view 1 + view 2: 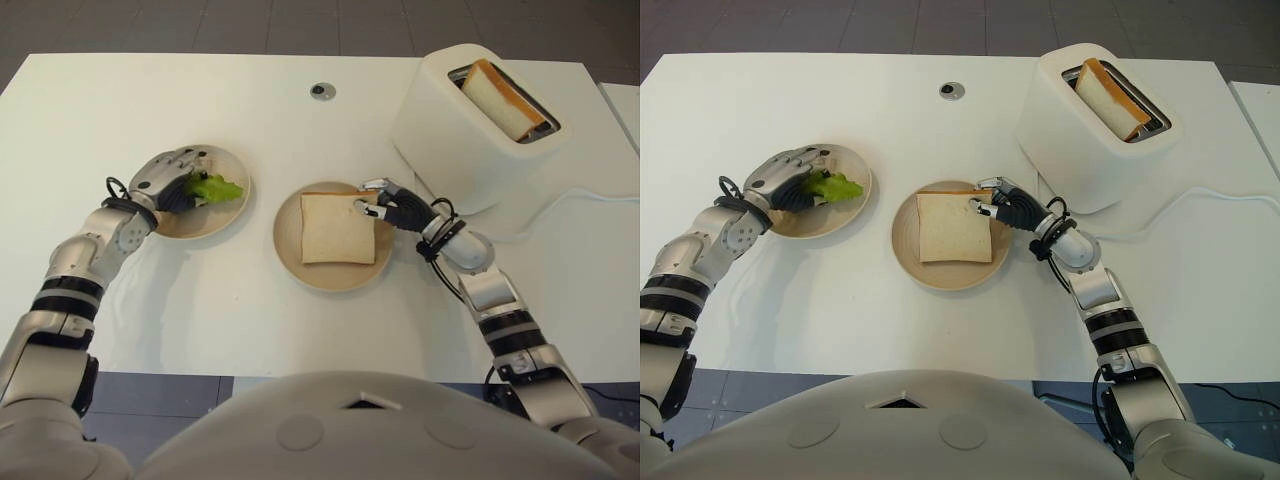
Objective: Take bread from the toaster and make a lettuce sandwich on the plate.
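Bread (335, 230) inside plate (288, 245) rim, lettuce (215, 187) apart

On the tabletop (250, 320), a plate (335, 281) sits near the middle with a bread slice (335, 228) tilted over it, pinched at its right edge by the right hand (395, 207). To its left is a second plate (215, 222) carrying lettuce (215, 187) – the left hand (165, 180) closes over it from the left. Behind and to the right stands the toaster (450, 135), another slice (502, 98) upright in its slot.
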Available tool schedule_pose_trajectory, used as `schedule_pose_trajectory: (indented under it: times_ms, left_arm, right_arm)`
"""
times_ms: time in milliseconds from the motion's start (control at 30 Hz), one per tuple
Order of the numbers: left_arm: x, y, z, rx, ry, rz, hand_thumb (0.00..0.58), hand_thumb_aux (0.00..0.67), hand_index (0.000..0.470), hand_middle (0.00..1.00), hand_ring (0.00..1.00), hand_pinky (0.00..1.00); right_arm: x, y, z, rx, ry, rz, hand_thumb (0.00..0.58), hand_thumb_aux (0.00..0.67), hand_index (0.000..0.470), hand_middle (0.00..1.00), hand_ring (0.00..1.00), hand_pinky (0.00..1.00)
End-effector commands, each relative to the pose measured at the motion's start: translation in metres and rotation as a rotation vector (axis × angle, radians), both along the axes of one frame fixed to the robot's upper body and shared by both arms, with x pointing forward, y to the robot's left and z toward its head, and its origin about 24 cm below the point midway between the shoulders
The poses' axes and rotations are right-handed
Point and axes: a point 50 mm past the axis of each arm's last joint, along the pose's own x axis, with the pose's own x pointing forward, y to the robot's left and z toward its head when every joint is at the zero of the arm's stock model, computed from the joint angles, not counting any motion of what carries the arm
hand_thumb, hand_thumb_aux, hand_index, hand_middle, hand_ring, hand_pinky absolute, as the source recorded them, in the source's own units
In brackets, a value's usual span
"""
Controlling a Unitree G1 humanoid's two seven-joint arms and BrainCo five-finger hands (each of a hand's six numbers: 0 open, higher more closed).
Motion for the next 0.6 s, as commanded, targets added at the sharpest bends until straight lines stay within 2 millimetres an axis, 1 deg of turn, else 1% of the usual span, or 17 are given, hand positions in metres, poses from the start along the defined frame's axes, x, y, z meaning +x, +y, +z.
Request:
schedule_pose_trajectory:
  times_ms: [33, 67, 100, 133, 167, 200, 267, 367, 433, 500, 600]
  left_arm:
    - [-0.002, -0.009, -0.001, -0.017, -0.023, -0.054, 0.58, 0.67, 0.47, 0.0, 0.0, 0.0]
    - [-0.001, -0.012, 0.003, -0.03, -0.053, -0.069, 0.58, 0.67, 0.47, 0.0, 0.0, 0.0]
    - [0.0, -0.015, 0.007, -0.049, -0.082, -0.087, 0.58, 0.67, 0.47, 0.0, 0.0, 0.0]
    - [0.001, -0.018, 0.011, -0.068, -0.11, -0.106, 0.58, 0.67, 0.47, 0.0, 0.0, 0.0]
    - [0.001, -0.023, 0.016, -0.099, -0.136, -0.129, 0.58, 0.67, 0.47, 0.0, 0.0, 0.0]
    - [0.0, -0.029, 0.02, -0.139, -0.16, -0.159, 0.58, 0.67, 0.47, 0.0, 0.0, 0.0]
    - [-0.002, -0.04, 0.028, -0.213, -0.201, -0.214, 0.58, 0.67, 0.47, 0.0, 0.0, 0.0]
    - [-0.005, -0.054, 0.041, -0.302, -0.25, -0.285, 0.58, 0.67, 0.47, 0.0, 0.0, 0.0]
    - [-0.008, -0.064, 0.045, -0.351, -0.263, -0.327, 0.58, 0.67, 0.47, 0.0, 0.0, 0.0]
    - [-0.01, -0.073, 0.045, -0.386, -0.257, -0.358, 0.58, 0.67, 0.47, 0.0, 0.0, 0.0]
    - [-0.011, -0.088, 0.038, -0.392, -0.228, -0.396, 0.58, 0.67, 0.47, 0.0, 0.0, 0.0]
  right_arm:
    - [0.0, -0.004, -0.003, -0.05, 0.012, -0.002, 0.58, 0.67, 0.47, 1.0, 1.0, 1.0]
    - [0.0, -0.004, -0.002, -0.054, 0.011, -0.002, 0.576, 0.617, 0.433, 1.0, 1.0, 1.0]
    - [0.0, -0.004, -0.001, -0.061, 0.003, 0.0, 0.352, 0.25, 0.175, 1.0, 1.0, 1.0]
    - [-0.001, -0.004, 0.0, -0.069, -0.012, 0.002, 0.005, 0.003, 0.002, 0.91, 0.91, 0.91]
    - [-0.001, -0.004, 0.002, -0.071, -0.026, 0.004, 0.0, 0.0, 0.0, 0.77, 0.77, 0.77]
    - [-0.002, -0.004, 0.005, -0.074, -0.043, 0.006, 0.0, 0.0, 0.0, 0.65, 0.65, 0.65]
    - [-0.001, -0.005, 0.009, -0.081, -0.068, -0.013, 0.0, 0.0, 0.0, 0.56, 0.56, 0.56]
    - [0.001, -0.007, 0.019, -0.05, -0.115, -0.049, 0.0, 0.0, 0.0, 0.55, 0.55, 0.55]
    - [0.003, -0.009, 0.027, -0.02, -0.149, -0.08, 0.0, 0.0, 0.0, 0.55, 0.55, 0.55]
    - [0.005, -0.012, 0.034, 0.002, -0.179, -0.107, 0.0, 0.0, 0.0, 0.55, 0.55, 0.55]
    - [0.009, -0.019, 0.045, 0.04, -0.228, -0.161, 0.0, 0.0, 0.0, 0.56, 0.56, 0.56]
